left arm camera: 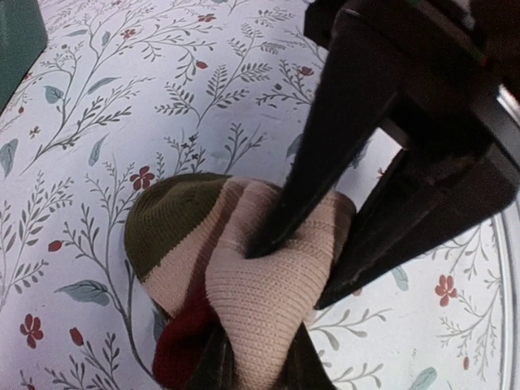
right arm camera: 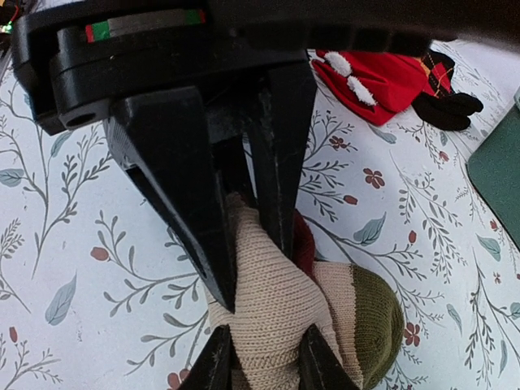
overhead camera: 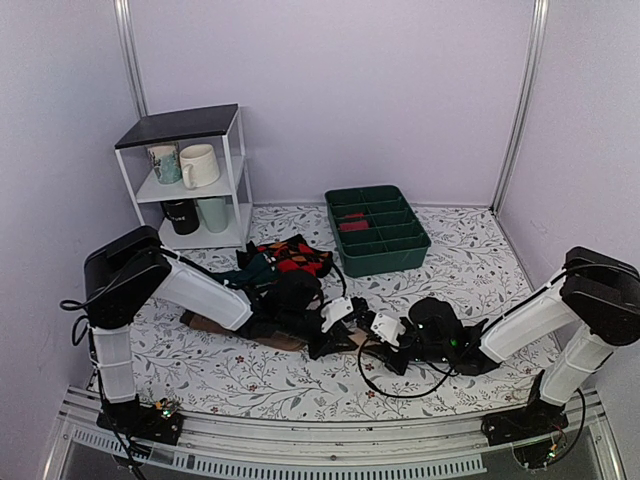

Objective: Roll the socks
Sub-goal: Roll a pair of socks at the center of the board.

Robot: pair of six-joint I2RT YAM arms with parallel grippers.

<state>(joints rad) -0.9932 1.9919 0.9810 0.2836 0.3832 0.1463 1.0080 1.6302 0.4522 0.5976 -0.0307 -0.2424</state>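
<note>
Front-middle of the table point(overhead camera: 250, 385), the socks point(right arm camera: 276, 301) are bunched into a soft knit wad, with beige fabric pinched by the left gripper point(left arm camera: 256, 366) and by the right gripper point(right arm camera: 266, 361) too. Light, squishy, stretchy stuff by the looks of it, so thick folded layers should be grabbed, not one loose edge. Some argyle socks point(overhead camera: 295, 255) are seen farther back.

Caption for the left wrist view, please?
Beige, olive and maroon socks bunched on the floral tablecloth, clamped by the left gripper at frame bottom and the right gripper from the upper right.
</note>
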